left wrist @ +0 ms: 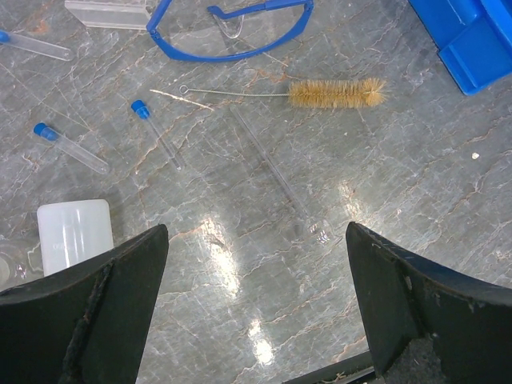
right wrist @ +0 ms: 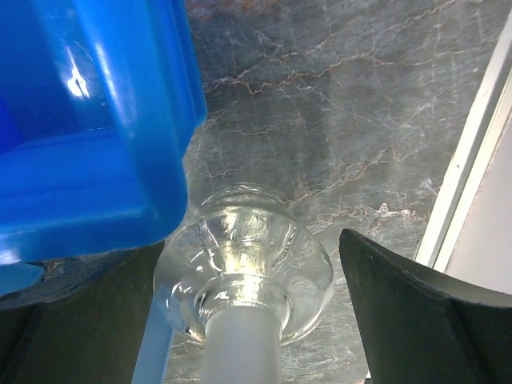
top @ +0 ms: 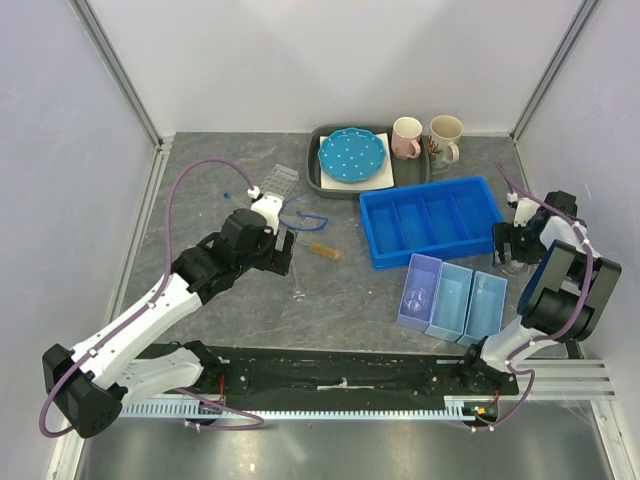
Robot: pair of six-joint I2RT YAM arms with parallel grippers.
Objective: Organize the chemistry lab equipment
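The little glass flask (right wrist: 248,240) looked light, hard and very easy to break. Its round belly looked smooth and slippery, so I thought the cloudy neck was the best place to pinch, and only softly. It was clear and round like a ball. It sat on the table (right wrist: 336,120) right beside the corner of the blue tray (right wrist: 96,160); I could not tell if they touched. My right gripper (right wrist: 256,320) was wide open, a finger on each side of the flask, holding nothing. My left gripper (left wrist: 256,304) was wide open too. Past it lay a brush (left wrist: 336,93), a thin glass rod (left wrist: 268,160) and blue-capped tubes (left wrist: 72,148).
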